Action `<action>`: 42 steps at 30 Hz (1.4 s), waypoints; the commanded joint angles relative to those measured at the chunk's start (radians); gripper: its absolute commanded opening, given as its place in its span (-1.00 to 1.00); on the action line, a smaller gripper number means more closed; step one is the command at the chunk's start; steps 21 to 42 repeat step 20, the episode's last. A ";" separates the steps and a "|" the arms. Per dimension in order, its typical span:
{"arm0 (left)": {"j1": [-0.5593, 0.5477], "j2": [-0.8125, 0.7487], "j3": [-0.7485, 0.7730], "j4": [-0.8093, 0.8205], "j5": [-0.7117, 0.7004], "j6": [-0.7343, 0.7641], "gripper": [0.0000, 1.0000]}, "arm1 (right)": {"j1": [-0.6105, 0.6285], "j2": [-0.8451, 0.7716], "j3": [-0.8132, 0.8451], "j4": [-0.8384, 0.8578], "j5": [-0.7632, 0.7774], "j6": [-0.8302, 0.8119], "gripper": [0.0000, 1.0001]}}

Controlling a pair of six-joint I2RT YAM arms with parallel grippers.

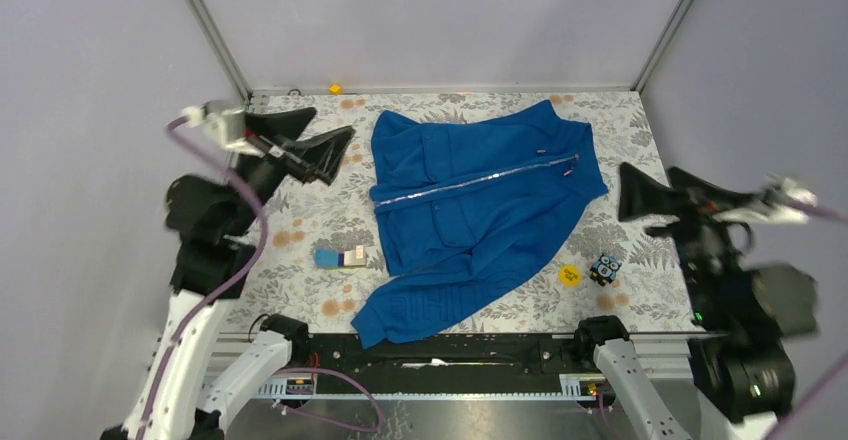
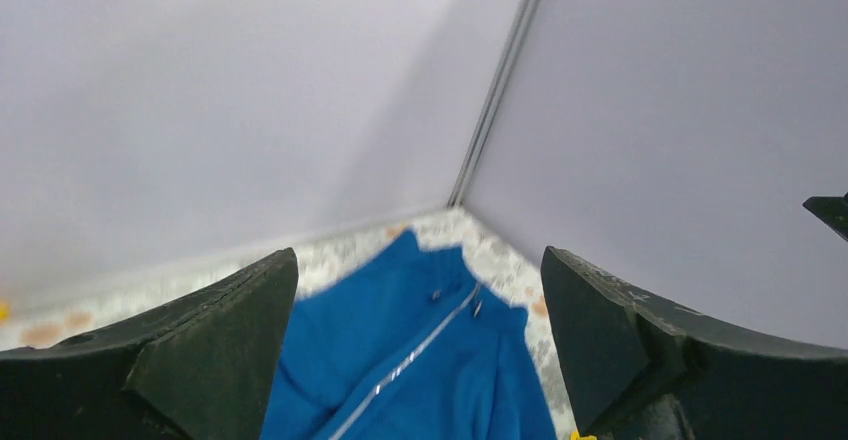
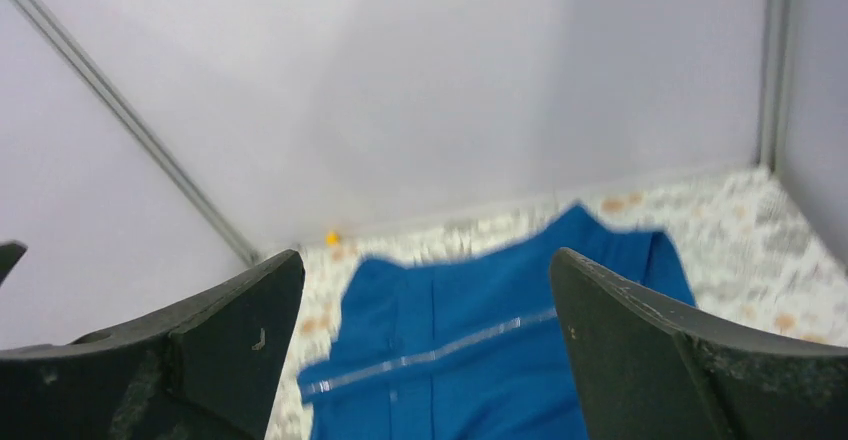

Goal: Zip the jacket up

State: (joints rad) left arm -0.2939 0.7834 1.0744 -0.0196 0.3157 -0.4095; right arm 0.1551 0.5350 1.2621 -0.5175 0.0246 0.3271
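- Jacket (image 1: 480,200) of royal-blue fabric touches neither gripper.
- Left gripper (image 1: 333,122), its black fingers spread wide and empty, hangs above the table's left side.
- Right gripper (image 1: 630,198), equally wide apart and empty, hangs just right of the collar.
- Jacket lies flat mid-table on the floral-patterned tabletop (image 1: 300,230), with the silvery zipper (image 1: 470,182) running diagonally and one sleeve reaching the near edge.
- Nearby lie a blue-and-beige block (image 1: 340,257), a yellow disc (image 1: 569,275) and a small owl-like toy (image 1: 604,268).
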 commanded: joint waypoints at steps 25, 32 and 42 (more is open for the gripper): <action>-0.007 -0.219 0.154 0.400 0.177 -0.008 0.98 | -0.002 -0.212 0.170 0.029 0.287 -0.119 0.99; -0.007 -0.219 0.154 0.400 0.177 -0.008 0.98 | -0.002 -0.212 0.170 0.029 0.287 -0.119 0.99; -0.007 -0.219 0.154 0.400 0.177 -0.008 0.98 | -0.002 -0.212 0.170 0.029 0.287 -0.119 0.99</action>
